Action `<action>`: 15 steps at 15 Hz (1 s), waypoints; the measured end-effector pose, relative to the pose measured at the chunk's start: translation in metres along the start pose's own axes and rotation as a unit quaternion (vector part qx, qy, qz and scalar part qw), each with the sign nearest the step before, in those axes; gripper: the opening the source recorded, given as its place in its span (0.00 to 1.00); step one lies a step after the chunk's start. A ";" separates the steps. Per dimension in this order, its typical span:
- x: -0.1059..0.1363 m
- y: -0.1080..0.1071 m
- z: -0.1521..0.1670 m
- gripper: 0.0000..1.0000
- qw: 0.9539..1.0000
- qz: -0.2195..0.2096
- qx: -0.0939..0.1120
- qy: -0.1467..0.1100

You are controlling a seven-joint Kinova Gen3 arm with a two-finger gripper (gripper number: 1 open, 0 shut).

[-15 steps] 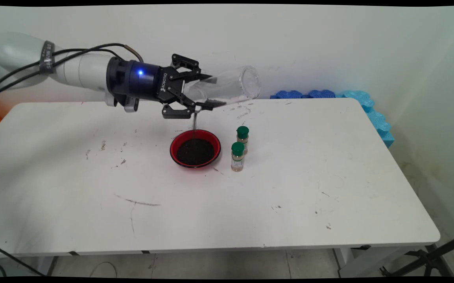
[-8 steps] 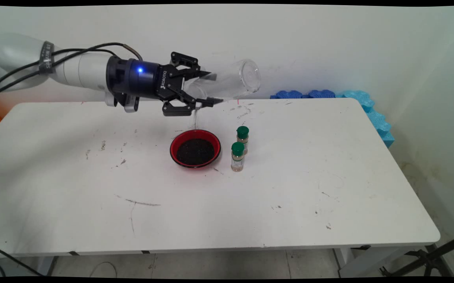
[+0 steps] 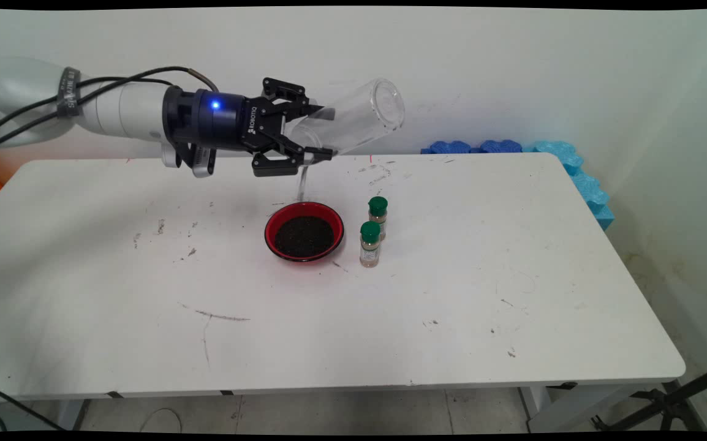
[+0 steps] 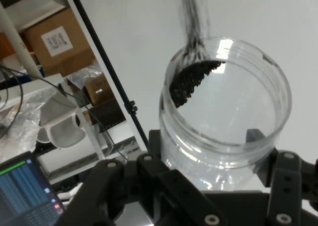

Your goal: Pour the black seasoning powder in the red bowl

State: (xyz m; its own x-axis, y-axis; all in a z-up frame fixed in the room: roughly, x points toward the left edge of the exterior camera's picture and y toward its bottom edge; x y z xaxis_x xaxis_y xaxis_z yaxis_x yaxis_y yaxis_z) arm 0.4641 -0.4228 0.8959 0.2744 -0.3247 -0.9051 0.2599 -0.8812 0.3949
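The black two-finger gripper (image 3: 307, 136) grasped a clear glass jar (image 3: 353, 119), tipped above the red round bowl (image 3: 304, 231); dark grains (image 4: 191, 77) streamed out. Further tilt risked spillage onto the white table (image 3: 451, 275).

White tubular arm (image 3: 120, 110); black cables (image 3: 120, 78) strapped along it by a grey lettered band (image 3: 69, 92); dark wrist (image 3: 206, 119) with a blue light; black claw (image 3: 317, 133) of bolted linkages, lettered ROBOTIQ.
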 end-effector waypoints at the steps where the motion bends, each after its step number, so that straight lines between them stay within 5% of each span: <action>1: 0.000 0.000 0.000 0.00 1.000 -0.004 -0.002 -0.001; 15: -0.002 -0.001 -0.004 0.00 0.998 -0.040 -0.035 -0.027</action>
State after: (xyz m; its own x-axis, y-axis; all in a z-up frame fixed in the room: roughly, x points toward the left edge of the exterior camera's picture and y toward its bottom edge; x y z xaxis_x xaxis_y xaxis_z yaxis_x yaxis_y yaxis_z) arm 0.4671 -0.4197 0.8985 0.2001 -0.2741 -0.9407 0.3432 -0.8796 0.3293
